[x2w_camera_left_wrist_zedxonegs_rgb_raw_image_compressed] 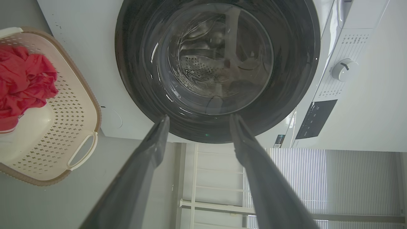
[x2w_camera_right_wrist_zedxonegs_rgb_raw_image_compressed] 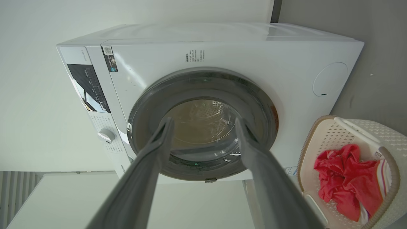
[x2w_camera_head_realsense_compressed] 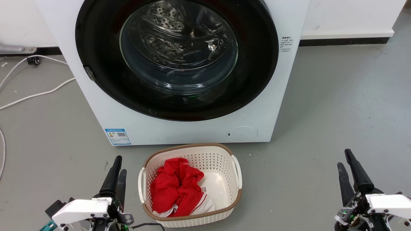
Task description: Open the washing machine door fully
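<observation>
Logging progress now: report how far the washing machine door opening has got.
Done: nothing visible; the washing machine door sits shut, flush with the washing machine front. In hand: nothing; the left hand and right hand are both open, raised to about door height, apart from the door. Left: reach the door, release it and swing it fully open.

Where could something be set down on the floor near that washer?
Bare grey floor right of the big white washing machine, up to the wall. Also between the cream perforated laundry basket and the right tool. Crowded on the left, where white cables trail.
</observation>
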